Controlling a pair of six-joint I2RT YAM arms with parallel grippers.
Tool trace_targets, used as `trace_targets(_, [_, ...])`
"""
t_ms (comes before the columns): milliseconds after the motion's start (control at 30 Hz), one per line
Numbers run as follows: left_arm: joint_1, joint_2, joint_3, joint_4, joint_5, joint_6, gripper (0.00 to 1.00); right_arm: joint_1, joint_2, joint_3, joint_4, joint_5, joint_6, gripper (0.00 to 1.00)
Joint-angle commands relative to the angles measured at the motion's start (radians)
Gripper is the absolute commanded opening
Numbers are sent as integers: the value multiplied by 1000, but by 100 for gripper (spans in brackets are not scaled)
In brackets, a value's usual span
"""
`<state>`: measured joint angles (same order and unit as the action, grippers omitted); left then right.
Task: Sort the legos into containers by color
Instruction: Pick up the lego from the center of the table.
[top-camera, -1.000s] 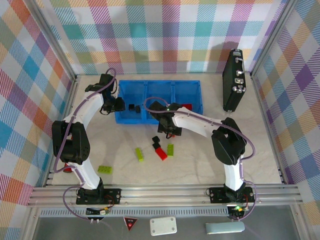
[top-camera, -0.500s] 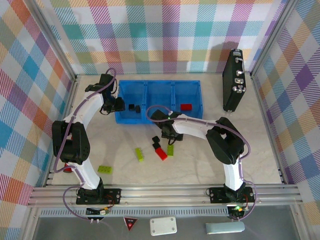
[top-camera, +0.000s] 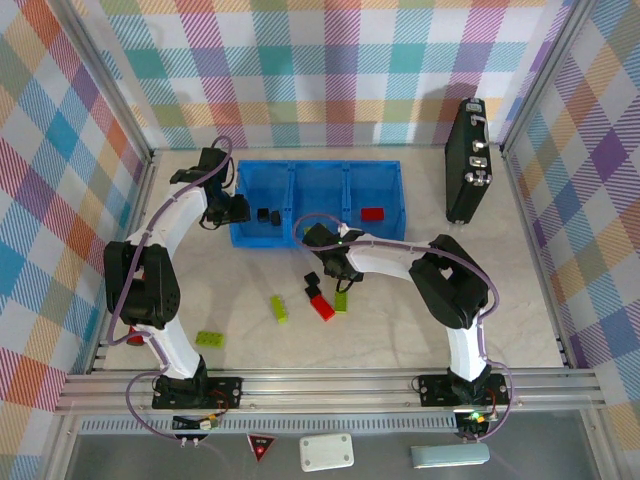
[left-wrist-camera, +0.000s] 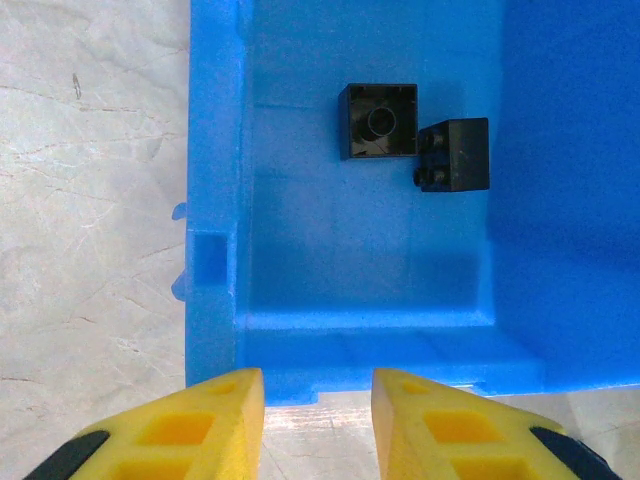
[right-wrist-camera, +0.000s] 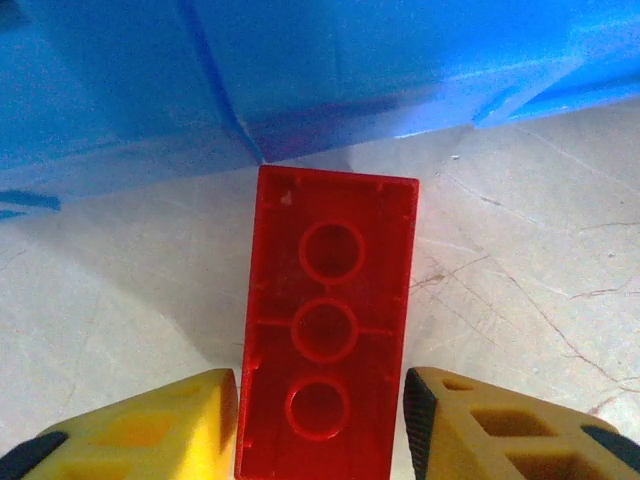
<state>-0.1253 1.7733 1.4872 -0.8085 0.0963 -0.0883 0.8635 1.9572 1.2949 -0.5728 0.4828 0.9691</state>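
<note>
Where the top view is set against the frame one second earlier, the right arm (top-camera: 400, 262) has drawn its elbow in. Its wrist has come off the front wall of the blue plastic three-compartment tray (top-camera: 318, 167) to the pale tabletop (top-camera: 400, 330) just before it. The left arm (top-camera: 185, 215) and the loose bricks are unchanged. Two small black plastic cubes (top-camera: 265, 215) lie in the left compartment and a red rectangular brick (top-camera: 372, 213) in the right one. Two more black cubes (top-camera: 311, 280), a second red brick (top-camera: 321, 306) and three lime-green bricks (top-camera: 342, 298) lie on the tabletop.

Left wrist view: the left jaws hang narrowly parted and empty at the tray's outer wall (left-wrist-camera: 360, 335). Both black cubes (left-wrist-camera: 378, 121) lie touching each other, well ahead of the jaws.

Right wrist view: a red brick with its hollow side up (right-wrist-camera: 325, 330) lies lengthwise between the right jaws, its far end at the tray wall (right-wrist-camera: 300, 70). The yellow fingers (right-wrist-camera: 150, 425) stand close along both long sides; whether they pinch it cannot be told.
</note>
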Motion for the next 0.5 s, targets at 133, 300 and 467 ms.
trace_targets(133, [12,-1,4,-23,20,12,34,-4,-28,-12,-12,22,22,41])
trace_targets(300, [11,-1,4,-24,22,12,34,-1,-56,-12,-24,25,18,38])
trace_targets(467, [11,0,3,-23,27,12,34,2,-92,-20,-30,30,21,37])
